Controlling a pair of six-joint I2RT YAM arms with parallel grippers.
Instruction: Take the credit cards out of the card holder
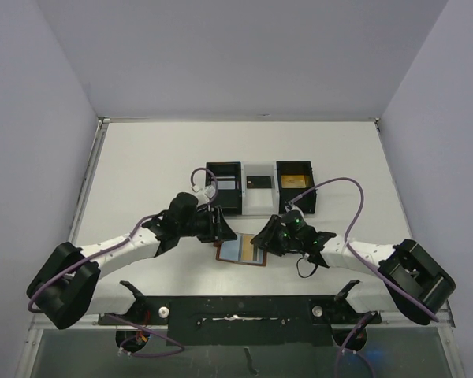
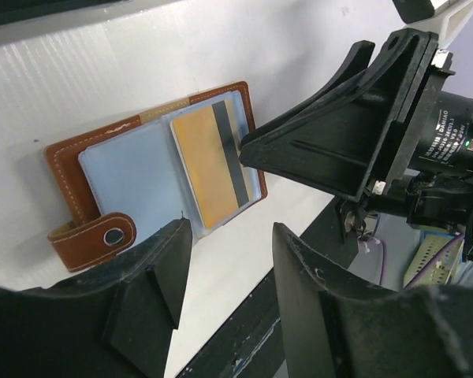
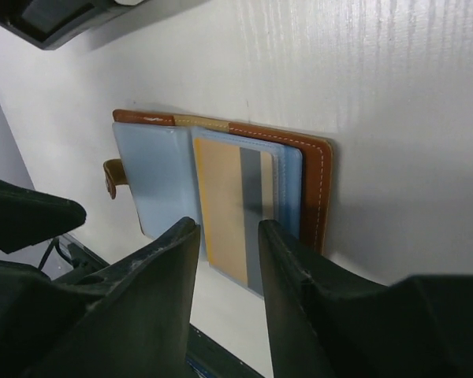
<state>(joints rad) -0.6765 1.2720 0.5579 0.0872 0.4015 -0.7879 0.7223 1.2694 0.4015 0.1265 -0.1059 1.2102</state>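
The card holder (image 1: 235, 253) lies open on the table between the two arms, brown leather with blue-grey pockets (image 2: 134, 169). A gold-tan credit card (image 2: 209, 165) with a dark stripe sits inside its right pocket. My left gripper (image 2: 230, 228) hangs open just off the holder's left side, nothing between its fingers. My right gripper (image 3: 227, 226) hovers over the card (image 3: 221, 205), jaws narrowed but apart, and the card lies flat beneath them. The holder's snap tab (image 2: 91, 236) points towards the left gripper.
A black-and-white three-compartment tray (image 1: 260, 206) stands behind the grippers. A small black card (image 1: 258, 182) lies in its middle part and a gold-tan card (image 1: 295, 182) in its right part. The table's black front rail (image 1: 236, 311) runs close below the holder.
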